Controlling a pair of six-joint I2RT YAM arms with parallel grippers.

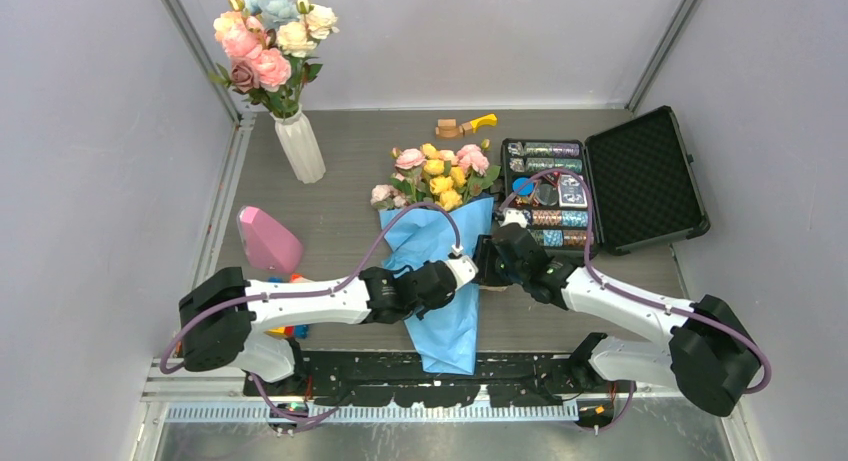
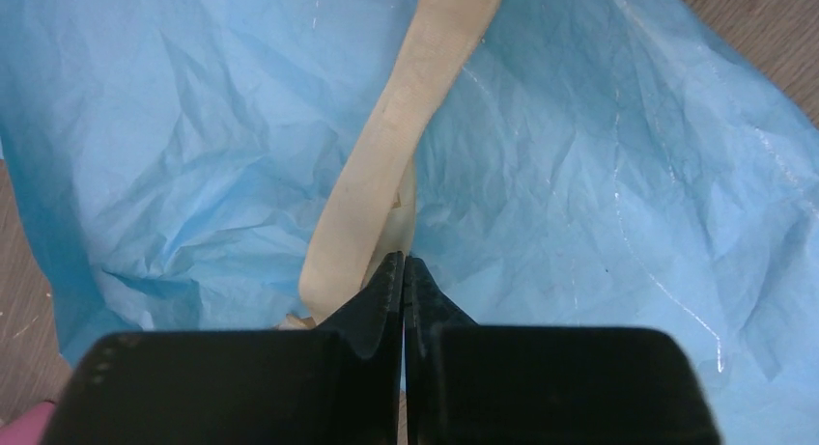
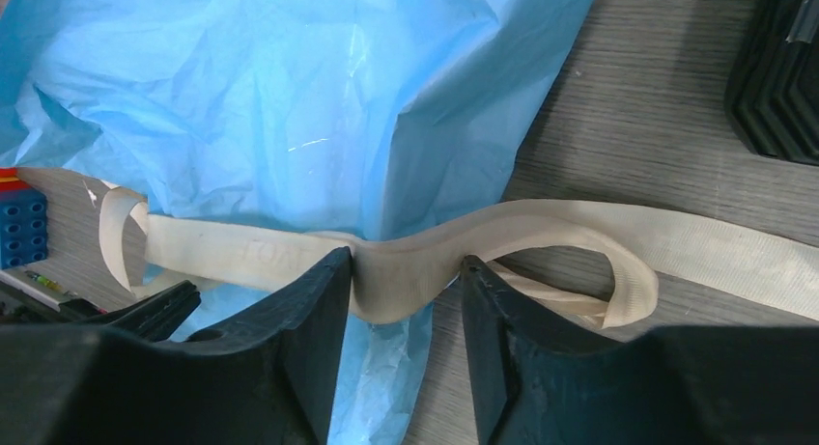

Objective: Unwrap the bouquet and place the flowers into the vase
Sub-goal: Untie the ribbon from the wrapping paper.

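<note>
From above, the bouquet (image 1: pixel 445 241) lies on the worktop (image 1: pixel 350 181) between the two arms. Its flowers (image 1: pixel 440 176) point away from the bases and its light blue paper wrap (image 1: pixel 445 321) trails toward them, while the vase (image 1: pixel 300 146) stands well apart at the far left, holding bigger blooms (image 1: pixel 270 41). In the left wrist view, the left gripper (image 2: pixel 404 262) hangs over the wrap, jaws pressed together on a fold of the cream ribbon (image 2: pixel 406 126). In the right wrist view, the right gripper (image 3: pixel 401 271) has its jaws partly open, the ribbon running across between them at the wrap's edge.
</note>
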